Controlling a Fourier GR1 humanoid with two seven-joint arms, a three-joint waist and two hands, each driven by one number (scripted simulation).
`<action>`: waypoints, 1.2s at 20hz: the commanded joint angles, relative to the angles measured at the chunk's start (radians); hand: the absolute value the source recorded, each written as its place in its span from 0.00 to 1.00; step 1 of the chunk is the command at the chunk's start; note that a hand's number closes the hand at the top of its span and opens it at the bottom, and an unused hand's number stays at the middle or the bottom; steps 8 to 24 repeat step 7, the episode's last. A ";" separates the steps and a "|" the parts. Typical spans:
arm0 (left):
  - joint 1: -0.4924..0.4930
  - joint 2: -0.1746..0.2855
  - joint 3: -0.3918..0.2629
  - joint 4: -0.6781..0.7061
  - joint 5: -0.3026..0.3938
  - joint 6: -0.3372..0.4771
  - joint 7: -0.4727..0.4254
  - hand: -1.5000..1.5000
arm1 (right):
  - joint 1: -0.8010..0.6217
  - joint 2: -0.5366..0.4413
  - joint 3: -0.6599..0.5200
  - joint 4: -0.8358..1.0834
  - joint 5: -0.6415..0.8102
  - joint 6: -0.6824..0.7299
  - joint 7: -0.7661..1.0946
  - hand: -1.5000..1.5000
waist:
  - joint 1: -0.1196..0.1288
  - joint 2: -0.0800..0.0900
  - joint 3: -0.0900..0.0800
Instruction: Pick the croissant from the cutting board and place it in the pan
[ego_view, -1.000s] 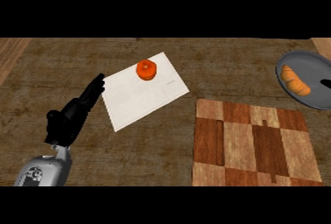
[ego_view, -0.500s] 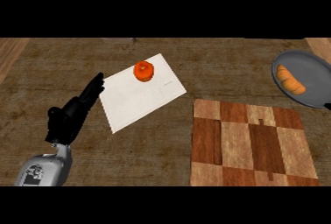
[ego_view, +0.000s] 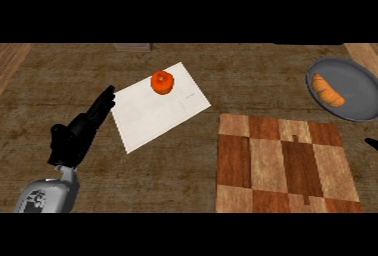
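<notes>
We are looking down on a dark, mottled brown surface (ego_view: 251, 70). A paler wood strip (ego_view: 10, 62) is running along its upper left, another at upper right.

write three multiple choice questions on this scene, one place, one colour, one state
1. Where does the croissant lie? A on the cutting board; B in the pan; C on the bare counter.
2. What colour is the round thing on the white sheet? A green; B blue; C orange-red.
3. How is the left hand? A open, fingers straight; B curled round the croissant; C pressing the pan.
Answers: 1 B, it lies inside the grey rim; 2 C, it shows orange-red against the white; 3 A, its fingers are straight and hold nothing.
</notes>
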 joint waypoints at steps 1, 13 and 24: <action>-0.022 -0.019 -0.012 -0.012 -0.014 0.011 0.042 0.50 | 0.080 0.062 0.012 -0.010 -0.021 0.018 -0.113 0.00 | -0.010 -0.004 -0.001; 0.010 -0.036 -0.017 -0.032 -0.026 0.010 0.012 0.50 | 0.096 0.071 0.039 -0.008 -0.039 -0.041 -0.125 0.00 | -0.008 -0.004 -0.001; 0.010 -0.036 -0.017 -0.032 -0.026 0.010 0.012 0.50 | 0.096 0.071 0.039 -0.008 -0.039 -0.041 -0.125 0.00 | -0.008 -0.004 -0.001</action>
